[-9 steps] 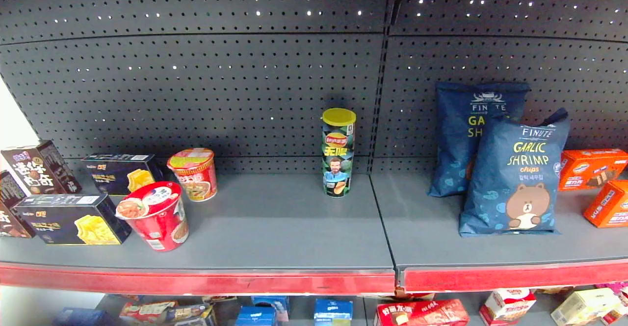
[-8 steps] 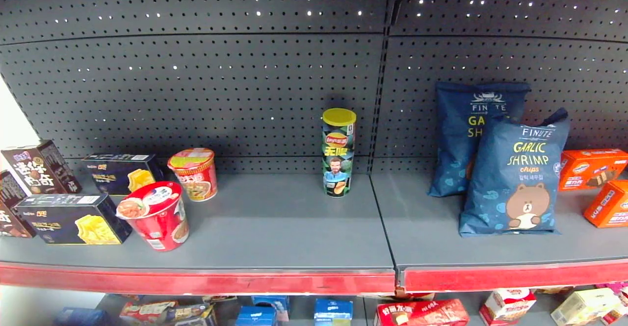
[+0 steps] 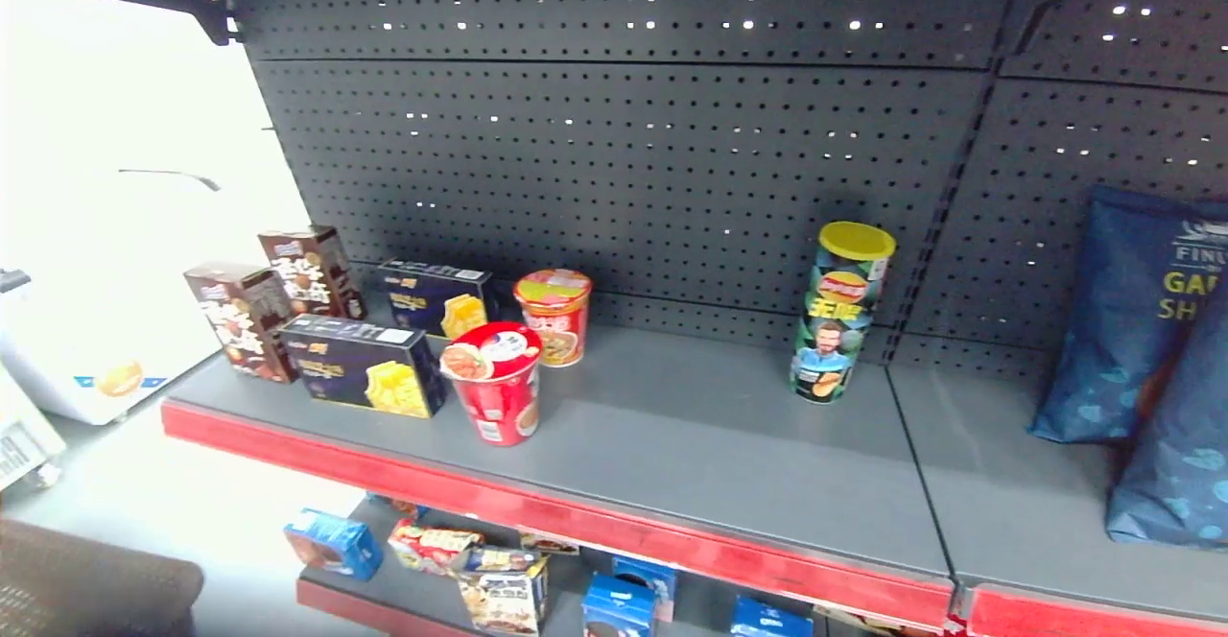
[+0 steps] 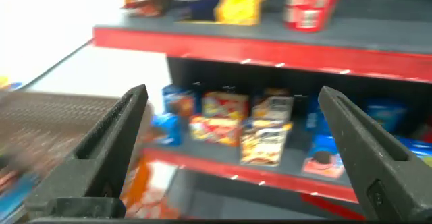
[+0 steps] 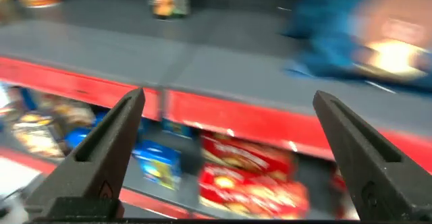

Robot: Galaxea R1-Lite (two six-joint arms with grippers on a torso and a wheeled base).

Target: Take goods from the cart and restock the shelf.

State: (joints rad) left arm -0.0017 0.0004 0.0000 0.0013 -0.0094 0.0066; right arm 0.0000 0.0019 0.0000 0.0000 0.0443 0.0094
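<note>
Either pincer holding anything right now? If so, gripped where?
Nothing is held. The left pincer and the right pincer are both open with nothing between the fingers, facing the red-edged grey metal shelf.

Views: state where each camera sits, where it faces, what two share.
Head: on the head, facing down at the shelf, red cup and can.
Left wrist: faces the lower shelf past the open left gripper.
Right wrist: faces the shelf edge past the open right gripper.
Shared: red cup, head and left wrist; can, head and right wrist.
</note>
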